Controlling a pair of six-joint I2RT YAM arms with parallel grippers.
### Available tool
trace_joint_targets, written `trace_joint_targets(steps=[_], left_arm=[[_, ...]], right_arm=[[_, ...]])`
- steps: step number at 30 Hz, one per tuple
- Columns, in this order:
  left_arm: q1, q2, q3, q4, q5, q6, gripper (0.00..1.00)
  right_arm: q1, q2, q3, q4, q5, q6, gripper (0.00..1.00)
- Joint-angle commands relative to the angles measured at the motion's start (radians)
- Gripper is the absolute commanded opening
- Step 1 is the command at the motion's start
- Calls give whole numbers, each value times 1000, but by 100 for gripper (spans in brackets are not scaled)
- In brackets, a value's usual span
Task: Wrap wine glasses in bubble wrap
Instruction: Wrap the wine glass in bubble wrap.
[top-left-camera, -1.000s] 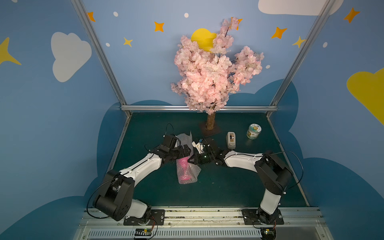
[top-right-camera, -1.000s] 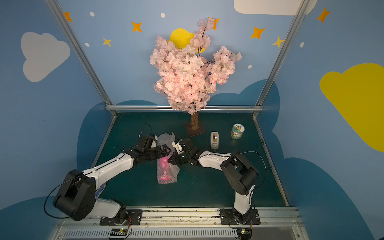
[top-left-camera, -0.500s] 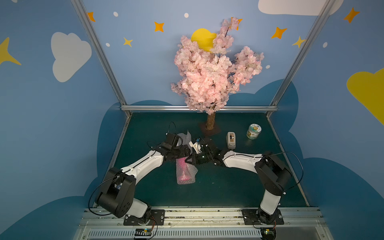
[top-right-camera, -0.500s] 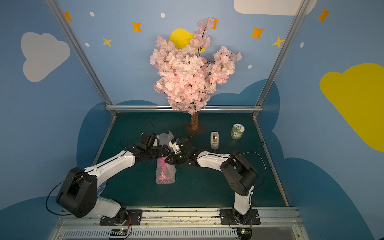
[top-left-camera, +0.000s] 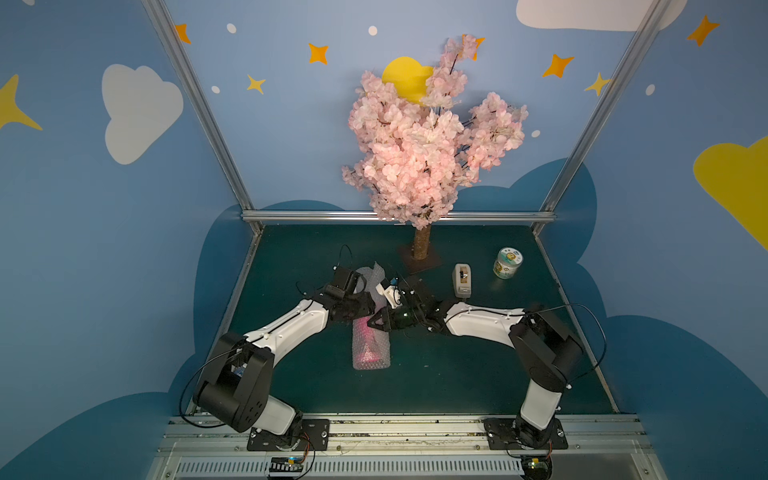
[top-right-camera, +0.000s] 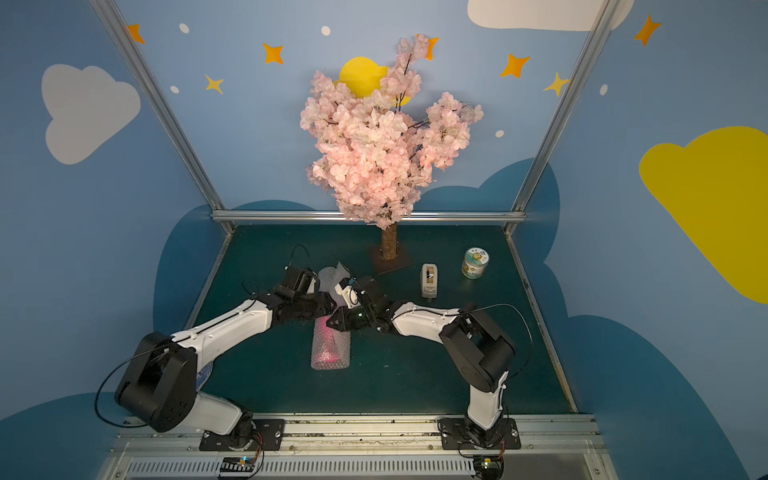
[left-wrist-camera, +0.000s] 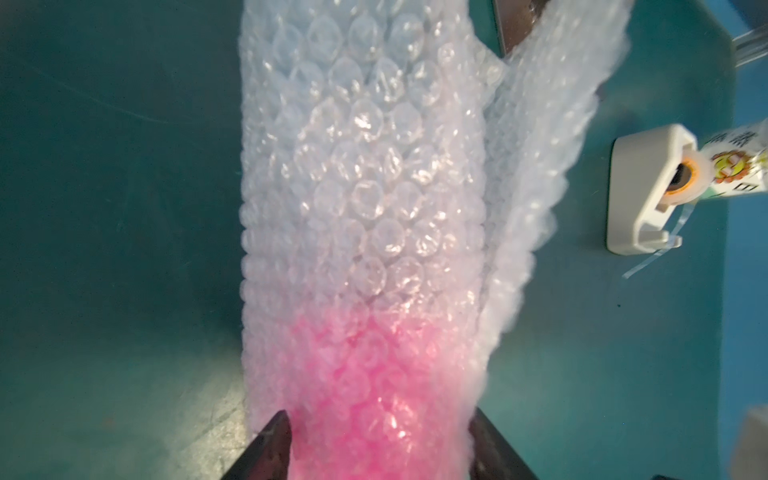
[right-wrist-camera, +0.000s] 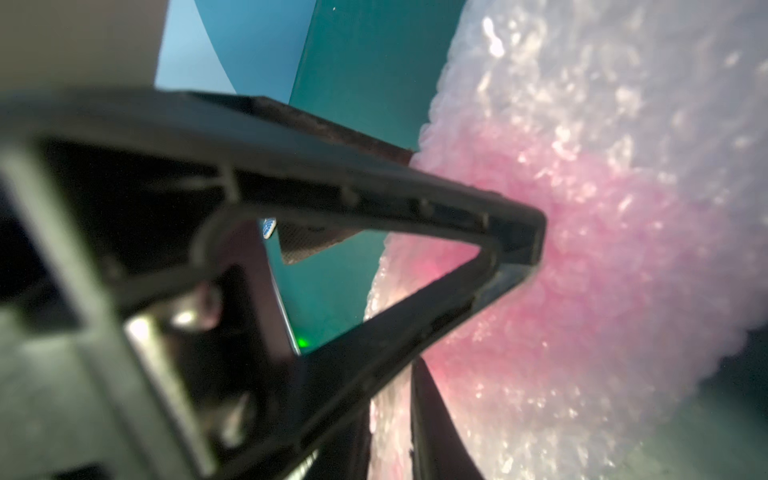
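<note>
The bubble wrap (top-left-camera: 371, 347) (top-right-camera: 330, 347) lies as a roll on the green table, its length running toward the front edge. The hot-pink wine glass (top-left-camera: 367, 332) (left-wrist-camera: 374, 395) glows through the film. A loose flap (left-wrist-camera: 540, 124) stands up at the roll's far end. My left gripper (top-left-camera: 365, 316) (left-wrist-camera: 380, 432) straddles the roll over the pink part, a finger (left-wrist-camera: 274, 440) pressed to each side. My right gripper (top-left-camera: 375, 322) (right-wrist-camera: 395, 399) meets the same spot from the right. Its jaws stand a narrow gap apart with wrap film between them.
A white tape dispenser (top-left-camera: 462, 280) (left-wrist-camera: 640, 195) stands right of the roll, with a green-labelled jar (top-left-camera: 508, 262) beyond it. The pink blossom tree's trunk (top-left-camera: 422, 245) rises at the back middle. Metal frame rails edge the table.
My left gripper has narrowed from wide open onto the roll's sides. The right jaws have parted slightly from a tight pinch. The loose wrap at the roll's front right has drawn in against it.
</note>
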Motion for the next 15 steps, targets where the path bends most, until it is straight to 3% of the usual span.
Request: trace_joint_targets(steps=[1,7,15], left_arm=[[-2,14,20,-22,-8,5,60],[-2,29,27,-20,-7,0,53],[-2,40,36,-13,8,-2,45]], right_arm=[[-1,-36,19,-20,-28,-17,27],[-21,-112,-5,-102,-48,-42,36],[-94,-202,-90,-171,-23,-45,31]])
